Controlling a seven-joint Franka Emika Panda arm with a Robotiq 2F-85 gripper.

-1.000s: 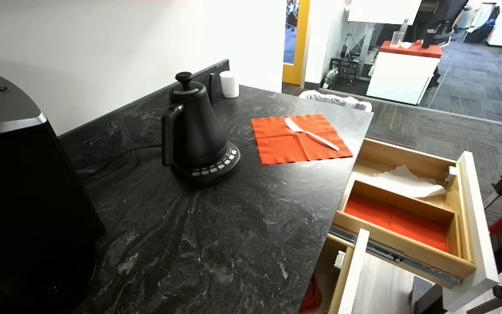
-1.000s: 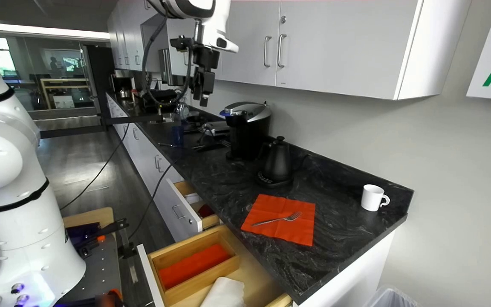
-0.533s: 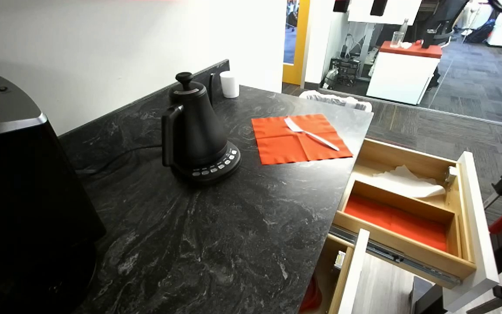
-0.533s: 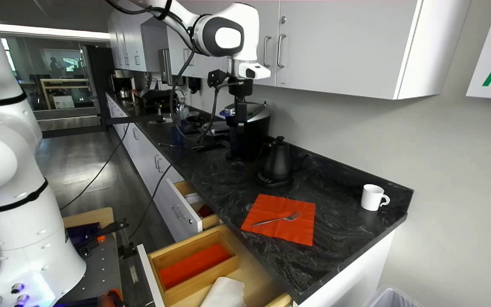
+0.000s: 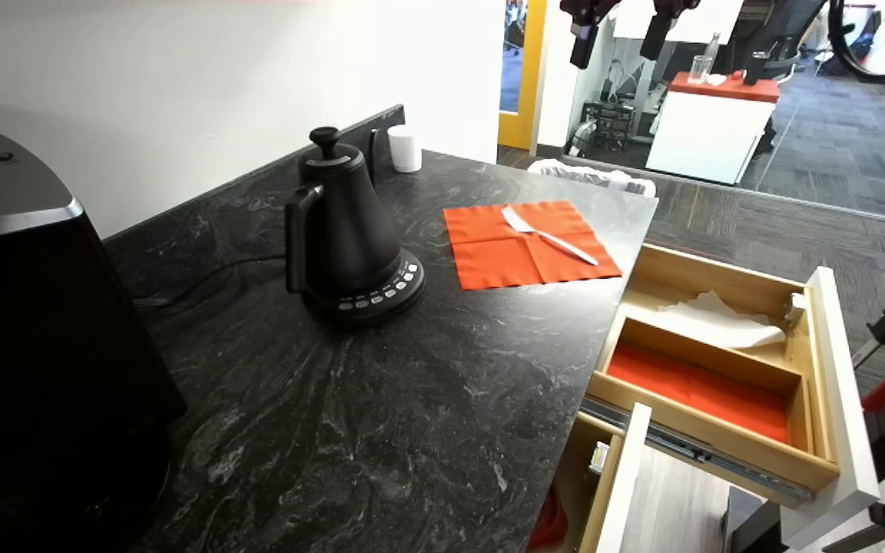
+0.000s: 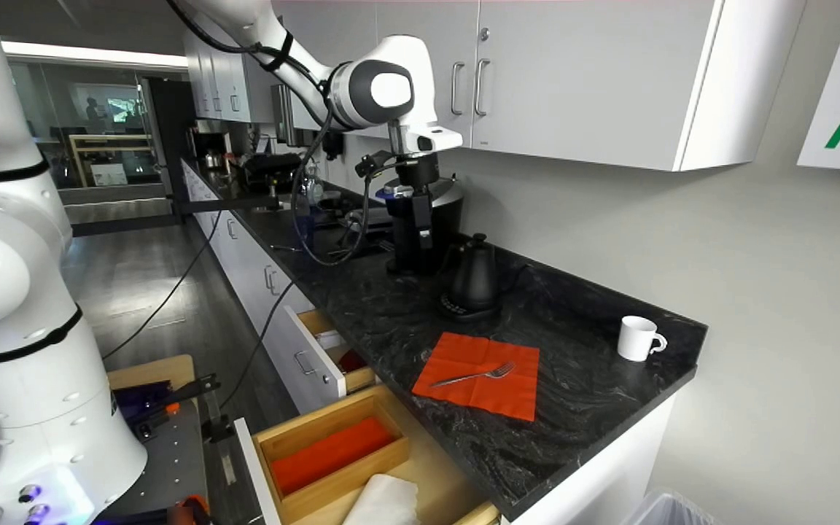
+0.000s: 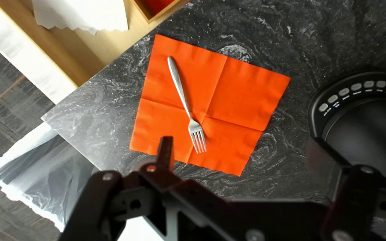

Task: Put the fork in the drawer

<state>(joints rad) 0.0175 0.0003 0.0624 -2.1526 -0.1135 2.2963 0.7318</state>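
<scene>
Holds the gripper (image 5: 614,58) spread wide above the counter (image 5: 442,384), well apart from the fork (image 7: 185,104) lying on the cloth (image 7: 233,103) with tines between five and six o'clock in the wrist view, and from the pulled-out drawer (image 7: 106,45) at the cloth's ten o'clock there.

Forearm (image 6: 252,25) slopes down to wrist (image 6: 391,89) in ext. view; gripper (image 5: 616,51) hangs approx. vert., fingers (image 7: 165,152) pointing down, spread wide w/ gap btwn
</scene>
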